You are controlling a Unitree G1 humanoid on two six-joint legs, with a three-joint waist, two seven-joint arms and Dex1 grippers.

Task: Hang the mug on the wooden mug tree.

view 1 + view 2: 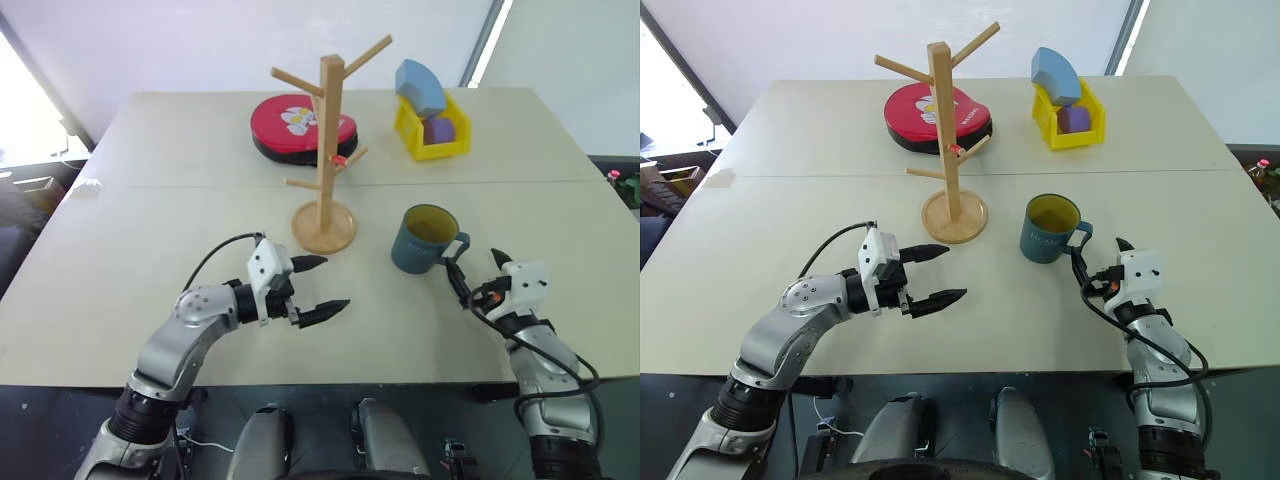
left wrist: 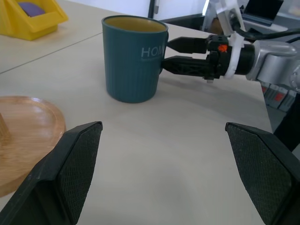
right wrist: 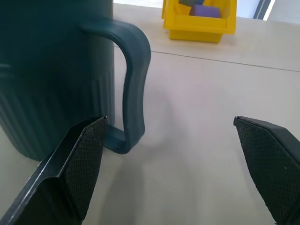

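The mug (image 1: pixel 426 238) stands upright on the tabletop (image 1: pixel 150 200), mouth up, just to the right of the wooden mug tree (image 1: pixel 325 150), whose round base sits near the middle of the surface. The mug's loop handle (image 3: pixel 133 79) faces the robot's right side, straight toward the right end effector (image 1: pixel 470 270), which hovers just beside it with its two black fingers spread wide apart and nothing between them. In the right wrist view the handle rises just ahead of the near finger, its loop standing vertical, so the grip seems to call for a short reach forward and slightly left to bring the fingers around it. The left end effector (image 1: pixel 318 288) is also open and empty, pointing across toward the mug from in front of the tree's base, well apart from the mug. The right arm is clearly the nearer. A red case (image 1: pixel 300 125) and a yellow bin (image 1: pixel 432 130) lie behind the tree, out of the way.
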